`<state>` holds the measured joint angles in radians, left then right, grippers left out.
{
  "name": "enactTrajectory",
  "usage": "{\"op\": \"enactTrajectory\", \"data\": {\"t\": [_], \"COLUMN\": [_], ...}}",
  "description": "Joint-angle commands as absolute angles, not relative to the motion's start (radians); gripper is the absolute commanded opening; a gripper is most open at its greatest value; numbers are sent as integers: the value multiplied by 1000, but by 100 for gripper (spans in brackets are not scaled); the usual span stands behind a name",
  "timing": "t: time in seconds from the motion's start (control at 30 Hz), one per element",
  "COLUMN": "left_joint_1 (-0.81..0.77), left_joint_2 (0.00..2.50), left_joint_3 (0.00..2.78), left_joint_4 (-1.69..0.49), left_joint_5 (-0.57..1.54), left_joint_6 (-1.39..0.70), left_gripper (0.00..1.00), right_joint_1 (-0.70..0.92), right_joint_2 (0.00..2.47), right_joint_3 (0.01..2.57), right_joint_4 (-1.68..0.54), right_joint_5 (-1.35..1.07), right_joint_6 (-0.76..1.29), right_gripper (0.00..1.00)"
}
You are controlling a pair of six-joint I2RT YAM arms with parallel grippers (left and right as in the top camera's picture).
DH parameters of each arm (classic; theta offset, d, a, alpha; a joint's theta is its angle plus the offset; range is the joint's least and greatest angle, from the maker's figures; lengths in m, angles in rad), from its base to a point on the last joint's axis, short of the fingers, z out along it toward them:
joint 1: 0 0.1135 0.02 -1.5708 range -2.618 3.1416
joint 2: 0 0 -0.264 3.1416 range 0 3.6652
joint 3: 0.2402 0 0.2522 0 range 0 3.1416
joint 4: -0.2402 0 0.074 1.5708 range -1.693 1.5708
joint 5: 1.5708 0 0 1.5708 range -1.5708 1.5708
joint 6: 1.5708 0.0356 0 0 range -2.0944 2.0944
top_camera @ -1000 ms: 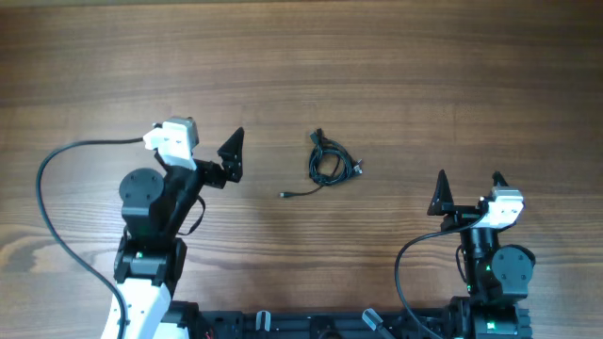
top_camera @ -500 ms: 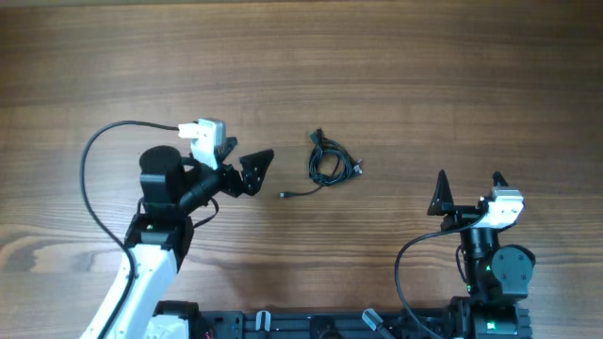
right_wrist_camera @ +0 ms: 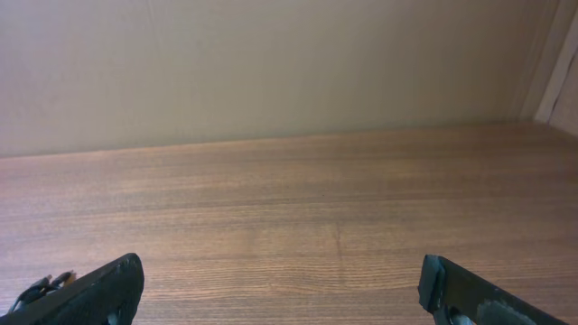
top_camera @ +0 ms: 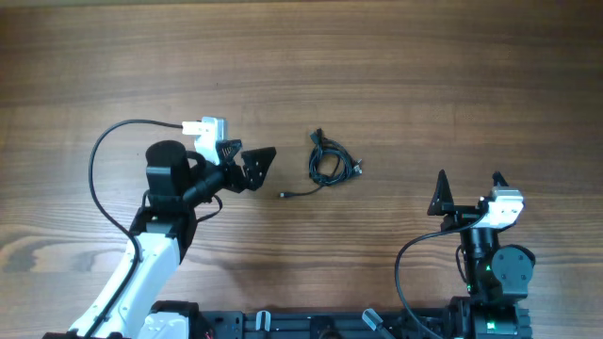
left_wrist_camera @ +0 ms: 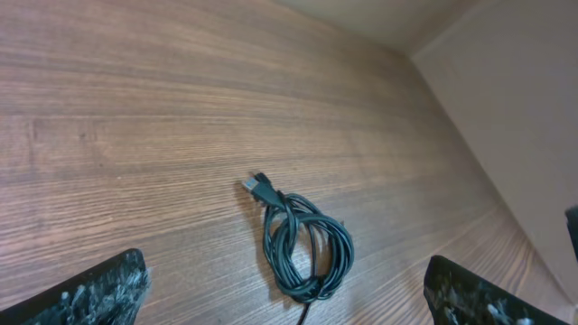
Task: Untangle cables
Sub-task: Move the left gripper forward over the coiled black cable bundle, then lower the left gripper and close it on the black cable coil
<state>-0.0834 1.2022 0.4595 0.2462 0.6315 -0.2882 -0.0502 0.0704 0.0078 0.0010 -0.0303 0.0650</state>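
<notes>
Swung in toward centre since a second ago: left end effector point(top_camera: 250, 165), spread wide, empty; right end effector point(top_camera: 468, 184) likewise spread, empty. Small knotted bundle of thin black cables point(top_camera: 327, 162) lying mid wooden worktop point(top_camera: 377, 75). Descend low; pinch one outer loop only.

**Wood table, plain beige wall**

Table point(top_camera: 377, 75): brown wood-grain top. The grain runs side to side in the overhead view, with darker streaks here and there. The surface is matte and evenly lit, with only soft, faint shadows.

Wall point(right_wrist_camera: 271, 63): plain beige and unmarked. It meets the table's far edge in the right wrist view. A similar pale wall borders the table in the left wrist view.

Paler vertical strip point(right_wrist_camera: 553, 63): at the far right of the right wrist view. What it is, cannot tell.
</notes>
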Motion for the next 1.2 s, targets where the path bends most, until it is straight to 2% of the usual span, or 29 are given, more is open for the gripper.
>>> {"op": "enactTrajectory", "data": {"t": [0.0, 0.17, 0.4, 0.63, 0.83, 0.93, 1.03, 1.17], "left_joint_1": [-90, -153, -327, -496, -551, -559, -559, -559], "left_joint_2": [1224, 1272, 1354, 1380, 1383, 1404, 1444, 1522], "left_joint_3": [563, 767, 997, 1021, 1021, 1019, 1019, 1019], "left_joint_4": [184, -29, -286, -228, -231, -246, -260, -260], "left_joint_5": [579, 450, 128, 84, 84, 84, 84, 84], "left_joint_6": [-323, -319, -318, -319, -320, -323, -329, -440], "left_gripper": [100, 100, 100, 100, 100, 90, 85, 79], "right_joint_1": [-45, -45, -45, -45, -45, -45, -45, -45], "right_joint_2": [76, 76, 76, 76, 76, 76, 76, 76], "right_joint_3": [5, 5, 5, 5, 5, 5, 5, 5], "right_joint_4": [2, 3, 2, 3, 2, 2, 3, 2], "right_joint_5": [-47, -47, -47, -47, -47, -47, -47, -47], "right_joint_6": [53, 53, 53, 53, 53, 53, 53, 53], "right_gripper": [100, 100, 100, 100, 100, 100, 100, 100]}}
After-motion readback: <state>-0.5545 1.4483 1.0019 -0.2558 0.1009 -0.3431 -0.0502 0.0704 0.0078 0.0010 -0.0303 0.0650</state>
